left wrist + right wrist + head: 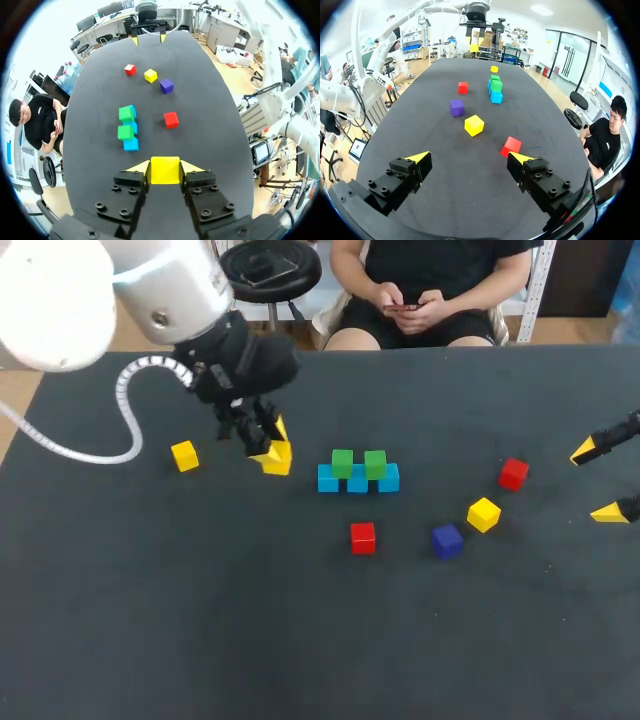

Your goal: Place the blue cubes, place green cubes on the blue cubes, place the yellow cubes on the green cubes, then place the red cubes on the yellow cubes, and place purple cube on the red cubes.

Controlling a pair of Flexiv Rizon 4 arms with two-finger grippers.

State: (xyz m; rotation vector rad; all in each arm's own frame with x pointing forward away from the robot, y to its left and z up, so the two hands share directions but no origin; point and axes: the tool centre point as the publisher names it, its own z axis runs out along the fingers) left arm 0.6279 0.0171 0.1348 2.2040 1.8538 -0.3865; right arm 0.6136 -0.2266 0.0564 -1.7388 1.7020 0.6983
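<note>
Head view is showing the left gripper (273, 445), left of centre, clamping a probably light, rigid yellow cube (278, 462) by opposite flat faces, while the right gripper (596, 481) is hanging open.

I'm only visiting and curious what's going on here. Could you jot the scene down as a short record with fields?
Built so far: three blue cubes in a row, two green cubes sitting on them
Left hand: shut on a yellow cube
Right hand: open, holding nothing
Loose on the table: two other yellow cubes, two red cubes, one purple cube
</note>
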